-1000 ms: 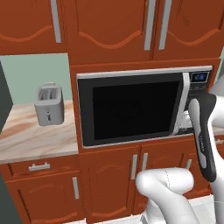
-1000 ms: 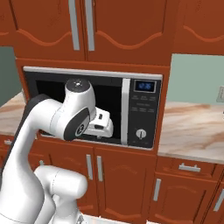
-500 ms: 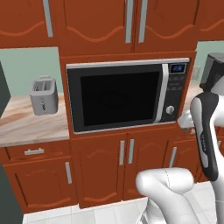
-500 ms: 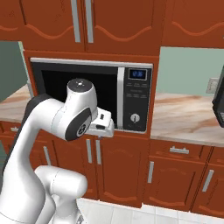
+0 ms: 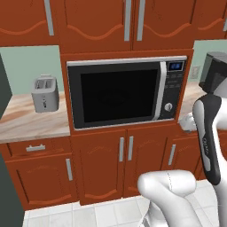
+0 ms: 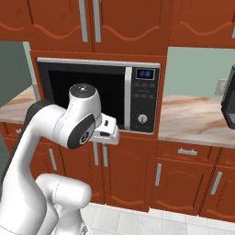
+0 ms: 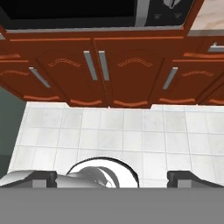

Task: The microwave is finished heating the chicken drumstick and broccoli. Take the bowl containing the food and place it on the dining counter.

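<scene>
The microwave (image 5: 119, 93) sits built into the red-brown cabinets with its black glass door closed. It also appears in the right base view as the microwave (image 6: 98, 94), and its lower edge runs along the top of the hand view (image 7: 87, 11). The bowl, chicken drumstick and broccoli are hidden behind the door. The dining counter is out of view. My gripper (image 7: 113, 178) is open, with nothing between its fingertips (image 7: 41, 177). It points down at the floor in front of the lower cabinets, below and short of the microwave.
A silver toaster (image 5: 45, 93) stands on the marbled counter (image 5: 26, 119) left of the microwave. A black coffee machine (image 5: 213, 71) stands on the counter (image 6: 193, 119) to the right. Lower cabinet doors (image 7: 109, 74) and white floor tiles (image 7: 131, 135) lie below. A dark tall unit (image 5: 6, 177) borders the far left.
The whole picture has shifted: the base has backed away and moved right, so the microwave looks smaller and the coffee machine has come into view. The gripper stays open.
</scene>
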You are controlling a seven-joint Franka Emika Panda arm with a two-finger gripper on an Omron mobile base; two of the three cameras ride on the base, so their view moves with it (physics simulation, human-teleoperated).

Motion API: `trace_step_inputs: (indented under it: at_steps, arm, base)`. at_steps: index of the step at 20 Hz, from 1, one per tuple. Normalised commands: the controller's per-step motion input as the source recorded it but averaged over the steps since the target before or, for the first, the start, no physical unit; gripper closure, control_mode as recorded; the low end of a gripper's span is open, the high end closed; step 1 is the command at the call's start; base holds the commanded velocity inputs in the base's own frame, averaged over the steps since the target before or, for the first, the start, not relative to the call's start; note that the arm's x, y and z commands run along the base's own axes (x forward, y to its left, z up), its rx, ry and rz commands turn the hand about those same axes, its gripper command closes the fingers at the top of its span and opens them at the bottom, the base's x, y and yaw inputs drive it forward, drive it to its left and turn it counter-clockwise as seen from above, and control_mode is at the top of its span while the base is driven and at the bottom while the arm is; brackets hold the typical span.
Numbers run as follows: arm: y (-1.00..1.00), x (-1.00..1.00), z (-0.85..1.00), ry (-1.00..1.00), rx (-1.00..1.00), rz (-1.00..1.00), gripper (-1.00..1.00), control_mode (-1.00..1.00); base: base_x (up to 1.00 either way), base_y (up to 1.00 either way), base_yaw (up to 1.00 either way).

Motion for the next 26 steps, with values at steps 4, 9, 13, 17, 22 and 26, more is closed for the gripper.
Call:
trace_step_inputs:
  at_steps: [4, 9, 13, 17, 22, 26]
  arm:
    - [0.00, 0.00, 0.00, 0.00, 0.00, 0.00, -1.00, -1.00]
    - [0.00, 0.41, 0.01, -0.03, 0.00, -0.02, -1.00, -1.00]
    - [0.00, 0.89, 0.07, -0.10, 0.00, -0.06, -1.00, -1.00]
    - [-0.01, 1.00, 0.15, -0.12, 0.02, -0.08, -1.00, -1.00]
    - [-0.09, 1.00, 0.10, -0.12, 0.02, -0.07, -1.00, -1.00]
    - [-0.15, 1.00, 0.00, -0.11, 0.00, -0.04, -1.00, -1.00]
  base:
    - [0.00, 0.00, 0.00]
    - [0.00, 0.00, 0.00]
    - [0.00, 0.00, 0.00]
    - [0.00, 0.00, 0.00]
    - [0.00, 0.00, 0.00]
    - [0.00, 0.00, 0.00]
